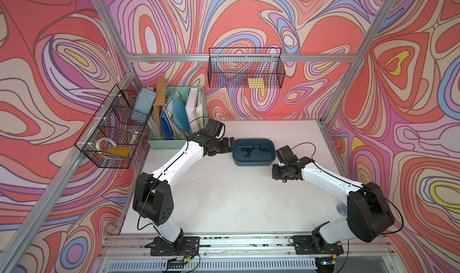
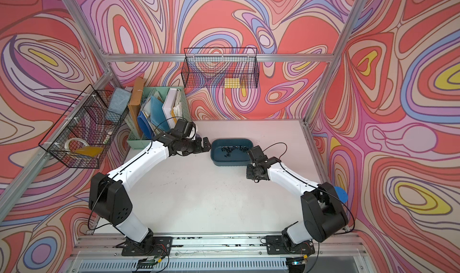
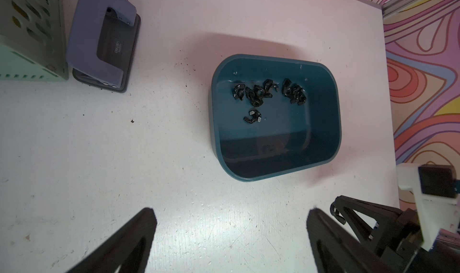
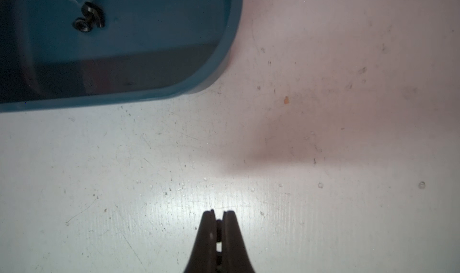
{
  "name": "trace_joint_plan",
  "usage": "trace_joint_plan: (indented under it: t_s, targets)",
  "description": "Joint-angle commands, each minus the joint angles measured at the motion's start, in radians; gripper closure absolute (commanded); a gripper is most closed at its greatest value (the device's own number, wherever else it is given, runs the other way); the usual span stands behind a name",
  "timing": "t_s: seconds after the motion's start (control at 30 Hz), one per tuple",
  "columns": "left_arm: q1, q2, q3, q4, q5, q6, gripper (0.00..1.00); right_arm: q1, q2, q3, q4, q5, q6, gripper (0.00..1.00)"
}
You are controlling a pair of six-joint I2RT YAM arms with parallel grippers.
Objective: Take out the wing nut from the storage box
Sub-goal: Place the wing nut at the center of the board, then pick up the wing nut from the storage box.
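Note:
The dark teal storage box (image 1: pixel 254 161) (image 2: pixel 231 161) sits on the white table, toward its back. Several black wing nuts (image 3: pixel 256 92) lie inside, one (image 3: pixel 252 116) (image 4: pixel 88 20) a little apart from the rest. My right gripper (image 4: pixel 219 213) (image 1: pixel 282 179) is outside the box, over bare table just off its near right corner. It is shut on a small black wing nut (image 4: pixel 219 224) (image 3: pixel 336 212). My left gripper (image 3: pixel 230 217) (image 1: pixel 230 144) hovers by the box's left end, open wide, with nothing between its fingers.
A purple hole punch (image 3: pixel 104 40) lies next to the mint-green file organiser (image 1: pixel 174 124) at the back left. Black wire baskets hang on the back wall (image 1: pixel 245 68) and on the left wall (image 1: pixel 112 127). A blue disc (image 2: pixel 339 193) lies by the right arm.

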Motion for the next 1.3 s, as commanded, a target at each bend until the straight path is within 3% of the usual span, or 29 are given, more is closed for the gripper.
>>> trace_joint_plan:
  t_s: [0.0, 0.2, 0.5, 0.63, 0.77, 1.0, 1.27]
  targets:
    - [-0.009, -0.024, 0.000, -0.008, 0.005, 0.017, 0.01, 0.012, 0.021, -0.054, 0.063, 0.009, 0.016, 1.00]
    - [-0.016, -0.053, -0.012, -0.031, -0.019, 0.021, 0.01, 0.018, 0.126, -0.149, 0.181, -0.012, 0.033, 1.00]
    - [-0.016, -0.050, -0.017, -0.026, -0.013, 0.019, 0.01, 0.033, 0.183, -0.134, 0.167, -0.016, 0.074, 1.00]
    - [-0.016, -0.050, -0.014, -0.027, -0.018, 0.024, 0.01, 0.035, 0.166, -0.123, 0.150, -0.004, 0.076, 0.80]
    - [-0.016, -0.047, -0.009, -0.028, -0.021, 0.023, 0.01, 0.036, 0.124, -0.085, 0.107, 0.016, 0.070, 0.69]
    - [-0.016, -0.043, -0.003, -0.030, -0.025, 0.027, 0.01, 0.035, 0.065, 0.015, 0.025, 0.056, 0.041, 0.58]
    - [-0.016, -0.044, 0.000, -0.033, -0.043, 0.029, 0.01, 0.036, 0.099, 0.159, -0.005, 0.069, -0.005, 0.45]
